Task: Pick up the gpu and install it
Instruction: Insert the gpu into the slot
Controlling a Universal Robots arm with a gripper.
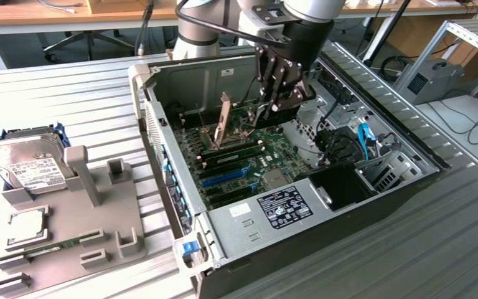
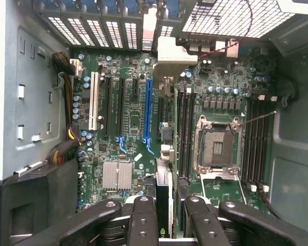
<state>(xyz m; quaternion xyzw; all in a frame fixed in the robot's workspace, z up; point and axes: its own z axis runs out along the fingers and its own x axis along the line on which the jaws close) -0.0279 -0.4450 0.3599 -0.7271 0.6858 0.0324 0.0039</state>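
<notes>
The slatted metal table carries an open PC case lying on its side near the middle, its open face up. The arm reaches down to the case from the table's far edge. The motherboard covers the case floor. On the table beside the case, toward the exterior view's left edge, sits a grey tray with upright posts. A hard drive with a white label leans at the tray's far end, a square silver chip lies flat nearer the front, and a RAM stick lies in a slot close to the tray's front edge. The gpu stands upright on its edge inside the case, above the board and toward the case's rear wall of vented slot covers. From the wrist it shows edge-on, running away from the fingers just beside the long blue slot. Whether it is seated in a slot cannot be told. The gripper is near the level of the case's open top, its jaws narrowed with the card's near end between them (they seem to be clamping it, though the contact itself is hard to make out). The empty CPU socket lies to the card's other side, and a small finned heatsink sits near the blue slot's end.
</notes>
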